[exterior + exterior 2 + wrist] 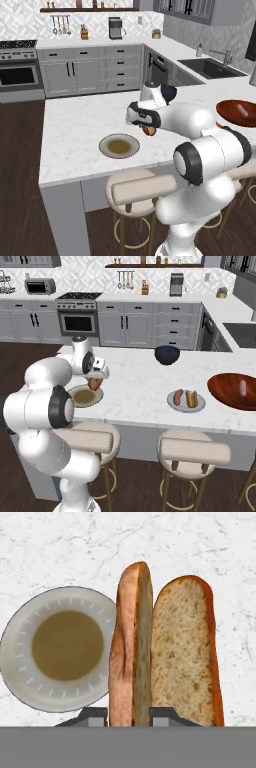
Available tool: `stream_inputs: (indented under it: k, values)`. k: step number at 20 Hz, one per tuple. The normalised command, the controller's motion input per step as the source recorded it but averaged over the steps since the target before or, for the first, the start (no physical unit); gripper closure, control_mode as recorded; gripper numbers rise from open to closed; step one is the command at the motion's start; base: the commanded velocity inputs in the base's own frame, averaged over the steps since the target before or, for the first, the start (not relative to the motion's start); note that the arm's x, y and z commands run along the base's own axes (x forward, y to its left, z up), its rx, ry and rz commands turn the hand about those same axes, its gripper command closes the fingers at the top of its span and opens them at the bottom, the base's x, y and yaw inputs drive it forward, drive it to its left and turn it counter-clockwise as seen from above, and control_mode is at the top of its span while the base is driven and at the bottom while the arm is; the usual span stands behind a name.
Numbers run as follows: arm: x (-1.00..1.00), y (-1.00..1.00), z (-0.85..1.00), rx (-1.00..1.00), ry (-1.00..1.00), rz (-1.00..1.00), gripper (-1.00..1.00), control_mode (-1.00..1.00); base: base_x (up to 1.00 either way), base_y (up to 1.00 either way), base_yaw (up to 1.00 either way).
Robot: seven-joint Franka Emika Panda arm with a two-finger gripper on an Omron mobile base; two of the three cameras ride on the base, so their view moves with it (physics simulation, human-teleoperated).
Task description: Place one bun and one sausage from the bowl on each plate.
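**Bun held above the marble counter, beside the brown-centred plate**

Bun (165,657), split open lengthwise, is pinched by the gripper (129,716): the two dark fingertips are closed on its left half, the crusted one, while the right half fans out with its pale crumb showing. In the hand view the bun hangs above the white marble counter (210,547), just beside the plate with the brownish centre (67,647) and overlapping that plate's rim on the side towards the gripper. From the right base view the same bun (94,383) sits at the plate's far edge (85,396), under the white wrist of the arm. In the left base view the bun (148,130) shows as a tan lump below the hand, just beyond and to one side of the plate (119,146).

Nearest the base, below the counter's front edge from this plate, stand padded bar stools (87,441).

Farther along the counter from the brown-centred plate lies the light grey plate (186,401), which carries a sausage (178,397) and a second bun (192,399) side by side. Beyond that plate is the wide reddish-brown bowl (227,388), with one sausage (243,388) lying inside it. Behind the grey plate, towards the back cabinets, a small dark blue-black bowl (167,354) sits on the counter, well apart from the brown-centred plate.
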Motion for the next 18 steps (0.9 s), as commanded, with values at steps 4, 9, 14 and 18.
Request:
stream_inputs:
  k: [4, 9, 14, 18]
  values:
    - [0.18, 0.0, -0.22, 0.03, 0.09, 0.0, 1.0, -1.0, 0.0, 0.0, 0.0]
    - [0.23, 0.48, -0.73, -0.02, 0.16, 0.0, 1.0, -1.0, 0.0, 0.0, 0.0]
    - [0.0, 0.38, -0.72, -0.02, 0.12, 0.0, 1.0, -1.0, 0.0, 0.0, 0.0]
    - [0.0, 0.22, -0.23, 0.0, 0.07, 0.0, 1.0, -1.0, 0.0, 0.0, 0.0]
